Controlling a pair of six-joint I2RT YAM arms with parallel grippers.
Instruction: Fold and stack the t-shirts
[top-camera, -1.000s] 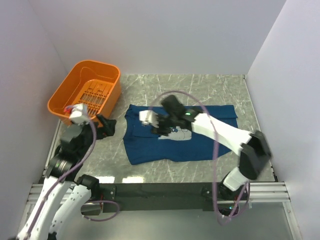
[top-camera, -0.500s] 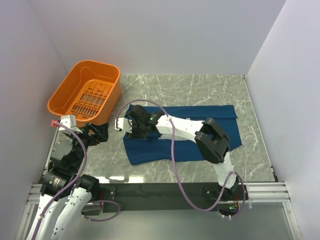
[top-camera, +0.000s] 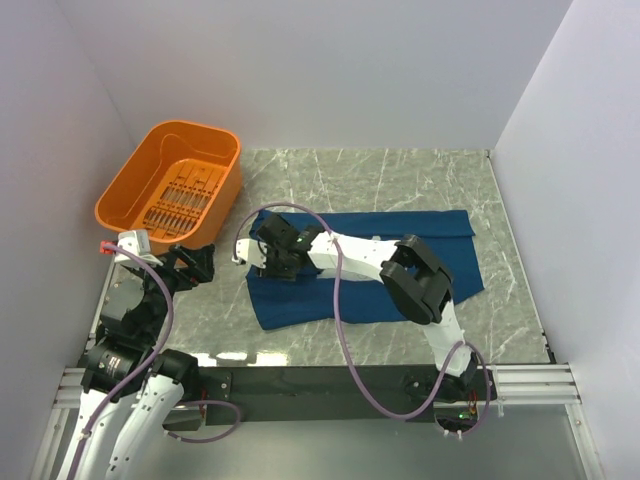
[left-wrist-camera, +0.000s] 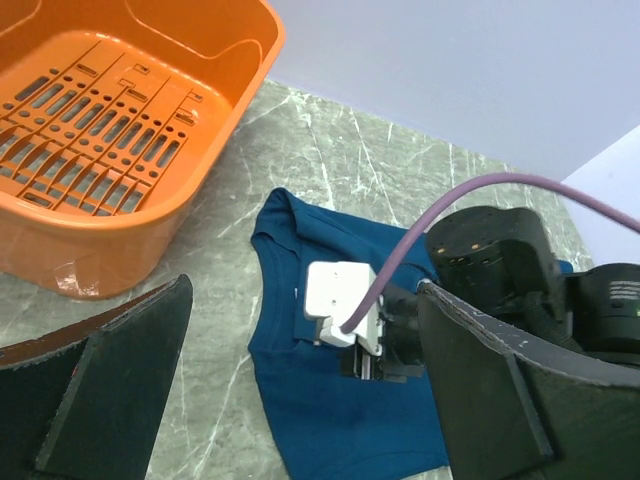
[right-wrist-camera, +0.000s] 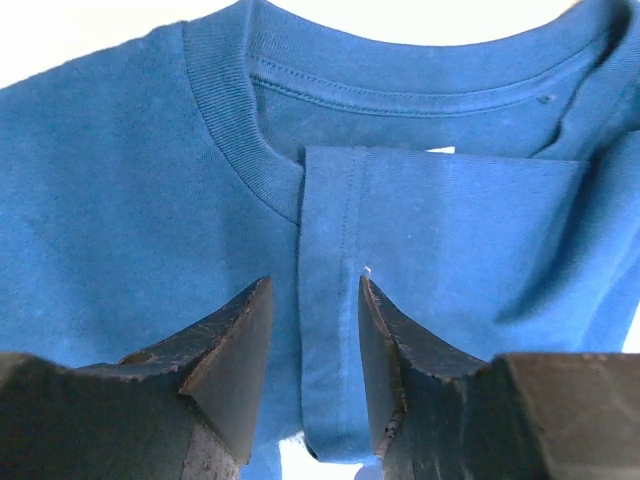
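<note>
One dark navy t-shirt (top-camera: 300, 302) lies flat on the marble table, collar toward the left. Part of a white print shows beneath my right arm. My right gripper (top-camera: 272, 262) is low over the collar end. In the right wrist view the t-shirt (right-wrist-camera: 120, 150) fills the frame, and the right gripper (right-wrist-camera: 315, 290) is open, its fingers straddling the hemmed edge of a folded-in sleeve (right-wrist-camera: 345, 330) just below the neckband. My left gripper (top-camera: 195, 265) hangs wide open and empty left of the shirt. From the left wrist view, the t-shirt (left-wrist-camera: 330, 420) and the right gripper (left-wrist-camera: 385, 360) show between the left fingers.
An empty orange plastic basket (top-camera: 190, 126) stands at the back left corner; its wall (left-wrist-camera: 130, 240) is close to my left gripper. Pale walls close in the table on the left, back and right. The right arm's purple cable (top-camera: 338, 300) loops over the shirt.
The right arm has swung left across the shirt from its chest to the collar end, and its jaws have narrowed slightly. The left arm has hardly moved.
</note>
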